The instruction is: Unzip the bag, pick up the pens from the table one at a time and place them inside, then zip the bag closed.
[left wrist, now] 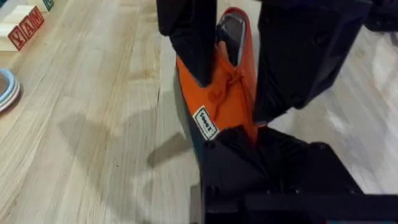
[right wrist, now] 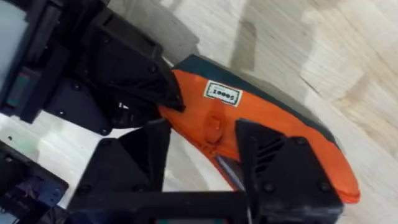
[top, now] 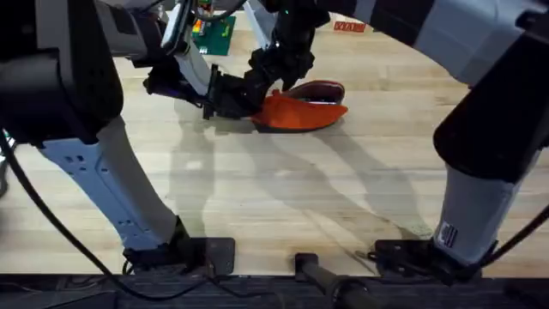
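The orange bag [top: 302, 112] lies on the table [top: 283, 197] at the back centre, with its far end gaping and dark lining showing. My left gripper [top: 233, 96] is shut on the bag's near left end; in the left wrist view that gripper [left wrist: 249, 138] holds the bag [left wrist: 224, 99] just past its white label. My right gripper [top: 283, 79] comes down from above and is open. Its fingers [right wrist: 146, 149] straddle the bag [right wrist: 273, 124] on both sides of a knotted orange zipper cord [right wrist: 211, 127]. The pens are out of view.
A green item [top: 214, 34] and a red-lettered block [top: 347, 26] lie at the table's far edge. Wooden letter blocks [left wrist: 25, 28] and a pale blue plate rim [left wrist: 5, 87] sit off to one side of the bag. Bare wood stretches across the table's front.
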Controlling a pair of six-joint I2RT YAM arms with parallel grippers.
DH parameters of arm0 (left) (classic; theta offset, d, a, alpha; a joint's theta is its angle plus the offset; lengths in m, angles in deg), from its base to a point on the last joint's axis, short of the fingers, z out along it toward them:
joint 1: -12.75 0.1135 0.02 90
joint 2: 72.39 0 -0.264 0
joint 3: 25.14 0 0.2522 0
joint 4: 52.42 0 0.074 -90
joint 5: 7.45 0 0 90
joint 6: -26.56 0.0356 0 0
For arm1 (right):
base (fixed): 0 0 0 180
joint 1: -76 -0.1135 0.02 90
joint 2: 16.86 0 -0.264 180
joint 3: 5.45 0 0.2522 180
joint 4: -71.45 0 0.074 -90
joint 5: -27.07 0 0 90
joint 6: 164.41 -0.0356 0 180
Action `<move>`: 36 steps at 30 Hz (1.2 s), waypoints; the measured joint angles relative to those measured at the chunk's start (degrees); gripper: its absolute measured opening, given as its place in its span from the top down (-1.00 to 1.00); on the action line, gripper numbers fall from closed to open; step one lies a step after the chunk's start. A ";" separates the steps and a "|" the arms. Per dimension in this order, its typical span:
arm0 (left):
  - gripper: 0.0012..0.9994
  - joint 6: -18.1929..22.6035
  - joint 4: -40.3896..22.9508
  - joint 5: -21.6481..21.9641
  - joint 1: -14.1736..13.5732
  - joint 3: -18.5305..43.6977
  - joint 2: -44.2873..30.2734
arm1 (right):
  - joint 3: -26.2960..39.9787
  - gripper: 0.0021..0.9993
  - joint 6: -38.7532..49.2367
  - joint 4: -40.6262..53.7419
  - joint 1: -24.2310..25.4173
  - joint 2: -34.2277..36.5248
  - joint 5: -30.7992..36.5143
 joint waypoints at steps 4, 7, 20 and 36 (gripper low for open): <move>0.92 0.00 0.02 -0.01 0.00 0.00 0.02 | 0.00 0.08 -0.06 0.04 -0.32 0.01 -0.74; 0.92 0.00 0.02 0.00 0.00 0.00 0.02 | 0.02 0.29 -0.05 0.02 -0.56 0.00 -1.24; 0.92 0.00 0.19 -0.04 -0.15 0.00 0.02 | 0.09 0.94 -0.01 0.32 -0.78 0.00 -2.23; 0.92 0.00 0.19 -1.47 -0.22 0.00 0.02 | 1.43 0.94 -0.67 1.75 -0.30 -0.02 -1.53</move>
